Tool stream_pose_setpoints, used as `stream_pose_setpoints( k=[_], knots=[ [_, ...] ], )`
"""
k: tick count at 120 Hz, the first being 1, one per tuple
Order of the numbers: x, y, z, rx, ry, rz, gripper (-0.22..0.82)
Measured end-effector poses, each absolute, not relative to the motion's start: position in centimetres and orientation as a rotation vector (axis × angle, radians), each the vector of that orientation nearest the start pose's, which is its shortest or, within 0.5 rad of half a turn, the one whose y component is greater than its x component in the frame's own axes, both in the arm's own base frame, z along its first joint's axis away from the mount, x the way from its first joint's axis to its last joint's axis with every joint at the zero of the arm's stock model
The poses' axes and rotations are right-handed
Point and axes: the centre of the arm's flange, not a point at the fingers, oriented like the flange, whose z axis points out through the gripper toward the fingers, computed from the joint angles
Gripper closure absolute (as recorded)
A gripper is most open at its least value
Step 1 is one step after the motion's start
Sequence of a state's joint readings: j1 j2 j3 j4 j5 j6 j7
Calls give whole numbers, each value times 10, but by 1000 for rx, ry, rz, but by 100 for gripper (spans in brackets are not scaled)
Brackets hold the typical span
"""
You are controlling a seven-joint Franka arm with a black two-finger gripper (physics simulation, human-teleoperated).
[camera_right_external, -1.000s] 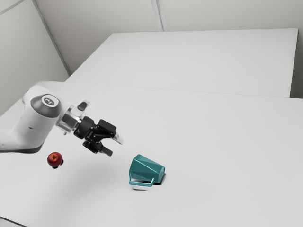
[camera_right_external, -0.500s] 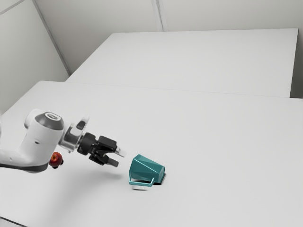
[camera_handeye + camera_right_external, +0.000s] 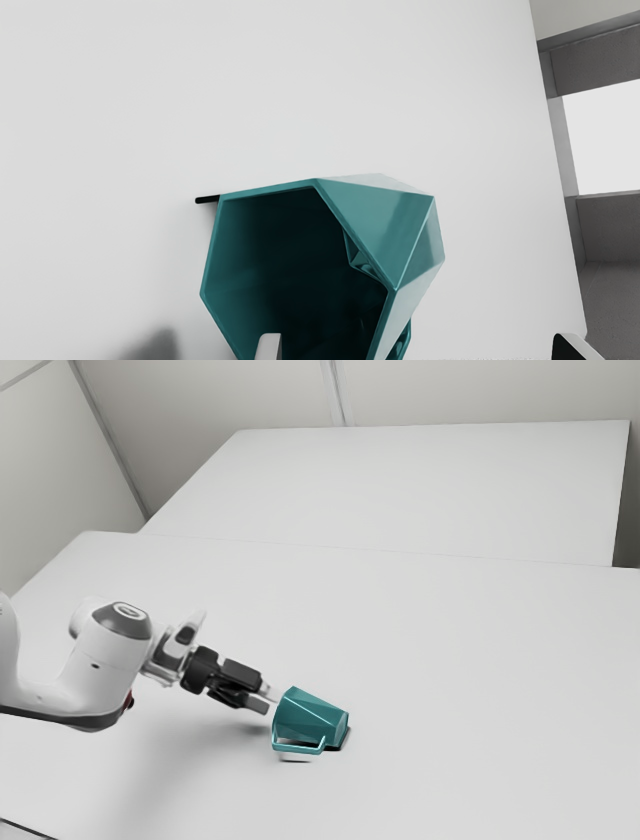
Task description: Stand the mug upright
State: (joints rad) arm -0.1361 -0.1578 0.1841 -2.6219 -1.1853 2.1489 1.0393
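Near the exterior view's centre, my gripper point(image 3: 269, 700) is open, its fingertips right beside the mouth of the teal mug point(image 3: 312, 718). The mug lies on its side with its rim toward my hand, its base toward the exterior view's right and its handle on the side nearest that camera. In the wrist view the gripper point(image 3: 417, 345) has its fingers wide apart; one fingertip overlaps the dark opening of the faceted mug point(image 3: 390, 225), the other stands outside the mug's wall. Whether either finger touches the mug, I cannot tell.
A red apple point(image 3: 129, 700) is mostly hidden behind the arm in the exterior view. The white table point(image 3: 450, 760) extends around the mug, and a second white surface point(image 3: 400, 490) lies beyond it. A table edge shows in the wrist view.
The arm has come down and moved toward the exterior view's right, bringing my open gripper up to the mug's mouth. The arm now covers most of the apple. The mug has stayed put.
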Motion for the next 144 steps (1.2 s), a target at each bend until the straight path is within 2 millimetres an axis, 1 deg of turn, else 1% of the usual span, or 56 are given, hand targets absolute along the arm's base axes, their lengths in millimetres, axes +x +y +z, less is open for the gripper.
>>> stream_pose_setpoints(
  k=[28,42,67,96,105,126,144],
  knots=[
    [409,-34,291,2221,-189,252,2],
    [410,-37,287,2205,-181,267,2],
    [409,-48,281,2184,-203,280,2],
    [409,-59,280,2167,-244,298,3],
    [409,-59,280,2164,-252,304,8],
    [408,-62,281,2157,-266,317,31],
    [409,-62,282,2154,-277,328,48]
  ],
)
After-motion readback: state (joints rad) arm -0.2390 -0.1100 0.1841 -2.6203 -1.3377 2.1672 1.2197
